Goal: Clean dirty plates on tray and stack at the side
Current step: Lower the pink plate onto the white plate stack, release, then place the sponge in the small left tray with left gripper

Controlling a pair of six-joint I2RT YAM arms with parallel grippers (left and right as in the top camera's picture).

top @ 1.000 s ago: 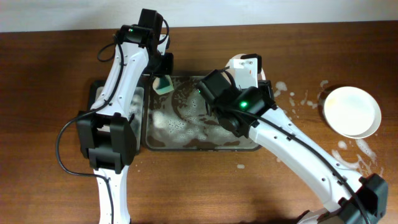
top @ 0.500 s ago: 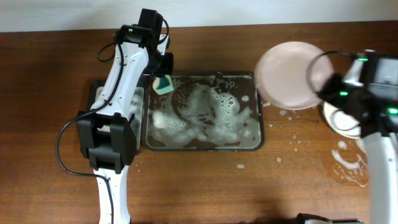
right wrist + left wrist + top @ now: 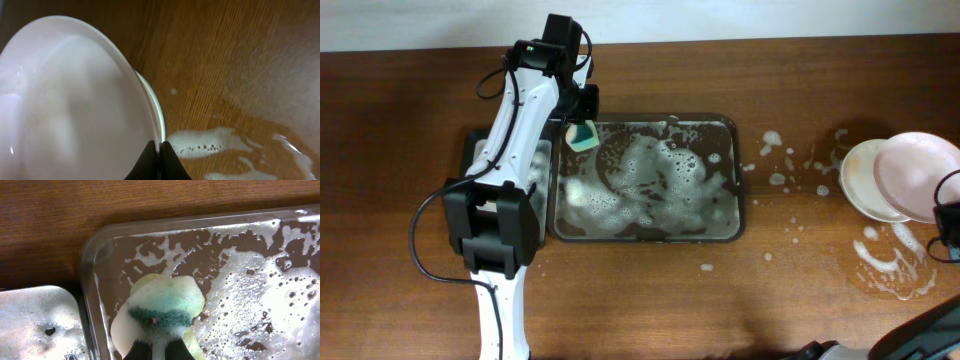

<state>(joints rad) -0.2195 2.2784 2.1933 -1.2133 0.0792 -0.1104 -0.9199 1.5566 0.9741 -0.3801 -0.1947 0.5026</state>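
Note:
The large dark tray (image 3: 741, 200) holds white soap foam; no plate shows in it. My left gripper (image 3: 582, 135) is shut on a green and yellow sponge (image 3: 165, 302) at the tray's far left corner (image 3: 90, 280). My right gripper (image 3: 948, 215) is at the right edge of the overhead view, shut on the rim of a pale pinkish-white plate (image 3: 920, 172). That plate overlaps a white plate (image 3: 860, 180) lying on the foam-spattered tabletop. In the right wrist view the held plate (image 3: 65, 100) fills the left, my fingers (image 3: 160, 149) pinch its rim, and the lower plate's rim (image 3: 160, 117) shows beside it.
A smaller tray (image 3: 475, 150) lies left of the large one, mostly under my left arm; it also shows in the left wrist view (image 3: 30, 320). Foam patches (image 3: 885, 255) dot the wood around the plates and right of the tray (image 3: 770, 145).
My right arm lifted a plate out of the tray and carried it right, over the white plate at the table's right side. The left arm and sponge have not moved.

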